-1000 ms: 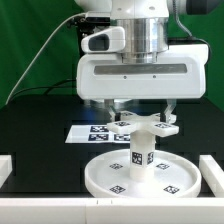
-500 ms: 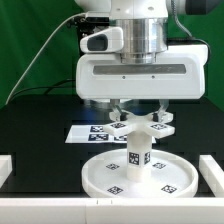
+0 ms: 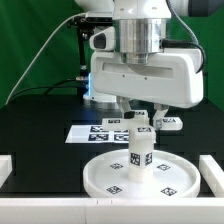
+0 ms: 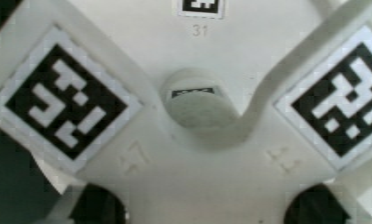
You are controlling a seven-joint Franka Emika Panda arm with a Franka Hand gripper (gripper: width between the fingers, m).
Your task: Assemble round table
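The large rimmed round disc (image 3: 108, 180) lies on the black table near the front. The short cylindrical post (image 3: 140, 157) stands upright at its centre. The cross-shaped piece (image 3: 143, 124) sits on top of the post, and one of its arms reaches toward the exterior view's right (image 3: 170, 124). My gripper (image 3: 142, 114) comes straight down over it and is shut on the cross-shaped piece. In the wrist view the cross-shaped piece (image 4: 201, 110) fills the picture with two tagged arms. The black fingertips (image 4: 98, 205) show at either side of it.
The marker board (image 3: 84, 132) lies flat behind the disc. White rails stand at the front on the exterior view's left (image 3: 8, 168) and right (image 3: 213, 168). A green backdrop and cables are behind the arm.
My gripper has turned about its vertical axis, and the cross-shaped piece has turned with it on top of the post. Disc and post stay in place.
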